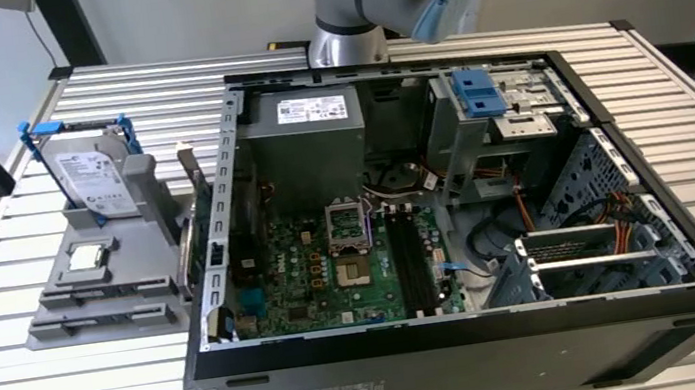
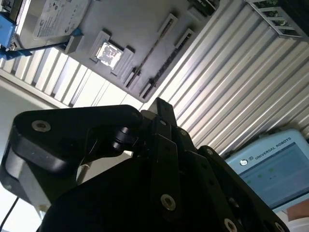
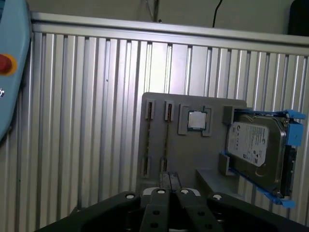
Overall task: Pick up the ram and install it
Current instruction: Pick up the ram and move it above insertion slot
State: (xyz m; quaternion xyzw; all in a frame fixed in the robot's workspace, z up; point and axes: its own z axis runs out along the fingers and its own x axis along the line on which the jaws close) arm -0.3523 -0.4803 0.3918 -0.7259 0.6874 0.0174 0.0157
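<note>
Ram point(image 3: 166, 140) is standing on edge in a slot of the gray holder point(image 3: 193, 154) on the counter point(image 3: 87, 121), near the processor chip point(image 3: 195, 120) and the hard drive point(image 3: 256, 145). Your pincer point(image 3: 170, 177) is facing the holder, clenched on nothing and apart from the ram. You are seeing the open computer case point(image 1: 473, 330) lying just beside the holder.

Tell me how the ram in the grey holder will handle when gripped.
Probably stiff and light: the ram is a thin narrow board. Standing on edge in slots of the grey holder, it may tip once lifted free.
</note>
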